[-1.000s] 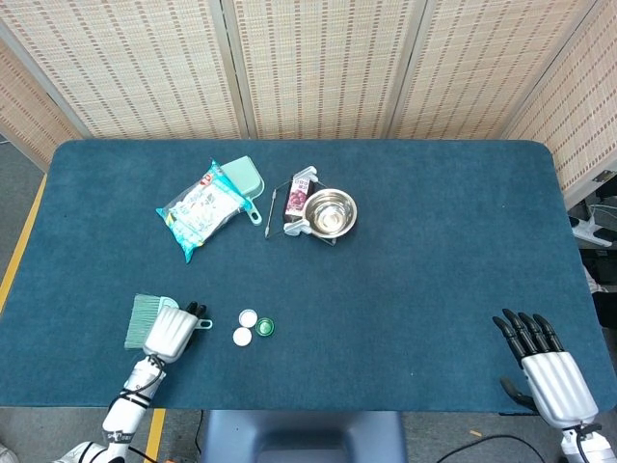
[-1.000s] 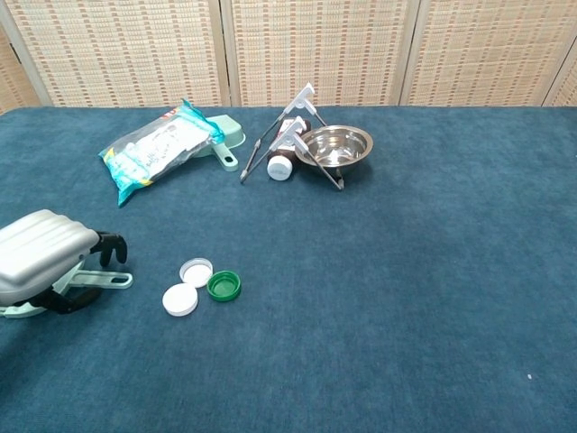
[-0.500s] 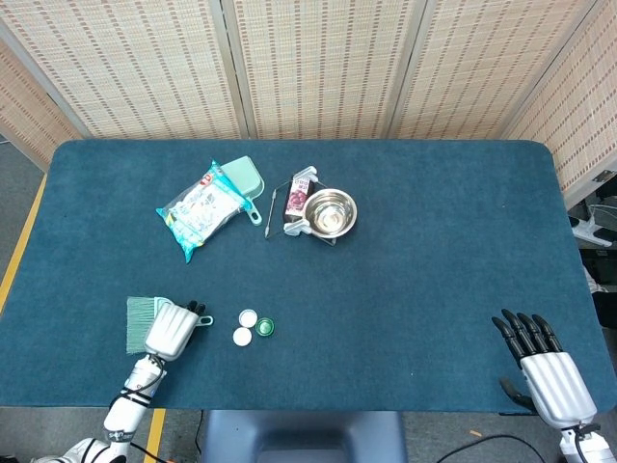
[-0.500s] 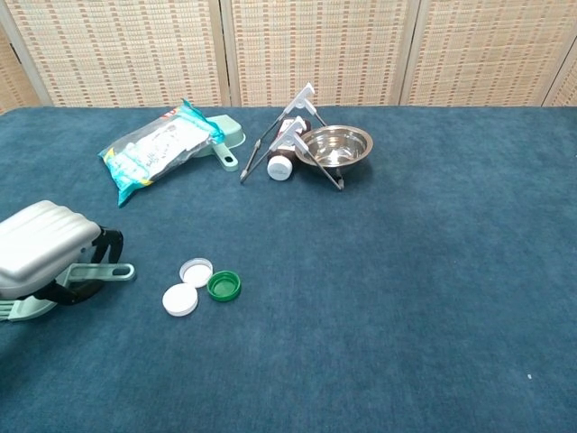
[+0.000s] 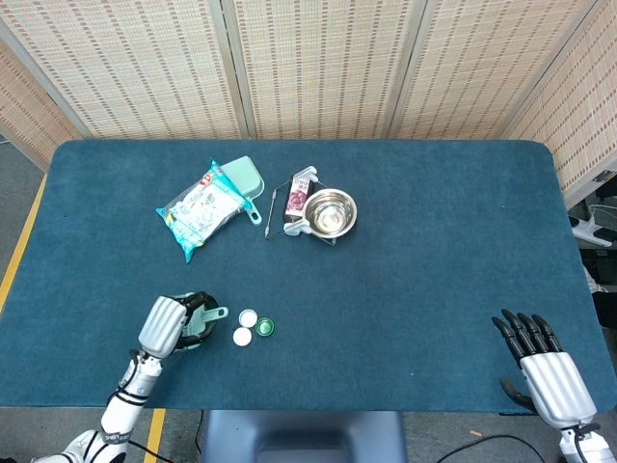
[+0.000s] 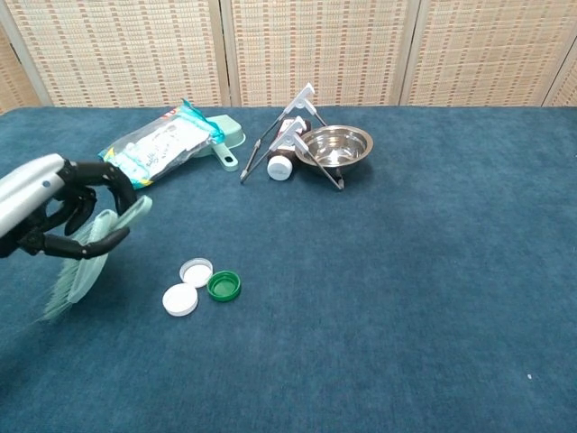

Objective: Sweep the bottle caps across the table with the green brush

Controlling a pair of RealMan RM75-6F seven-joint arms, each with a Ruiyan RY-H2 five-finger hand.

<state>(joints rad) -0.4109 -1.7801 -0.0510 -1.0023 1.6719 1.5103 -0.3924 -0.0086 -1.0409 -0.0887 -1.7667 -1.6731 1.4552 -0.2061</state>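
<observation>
My left hand (image 6: 56, 209) (image 5: 166, 324) grips the green brush (image 6: 83, 261) by its handle and holds it above the table, bristles hanging down and to the left. In the head view the brush (image 5: 204, 319) shows just left of the caps. Two white bottle caps (image 6: 196, 271) (image 6: 179, 299) and a green cap (image 6: 224, 285) lie together on the blue table, right of the brush. From the head view the caps (image 5: 248, 317) (image 5: 241, 336) (image 5: 265, 326) sit near the front edge. My right hand (image 5: 541, 362) rests open at the front right, far from them.
At the back lie a snack bag (image 6: 153, 147) over a green dustpan (image 6: 227, 138), and a steel bowl (image 6: 334, 144) with tongs (image 6: 270, 135) and a small bottle (image 6: 282, 162). The table's front edge (image 5: 308, 410) is close in front of the caps.
My left hand has lifted the brush off the table and turned it, so the bristles now hang down; it has also shifted slightly toward the caps. The right hand is still.
</observation>
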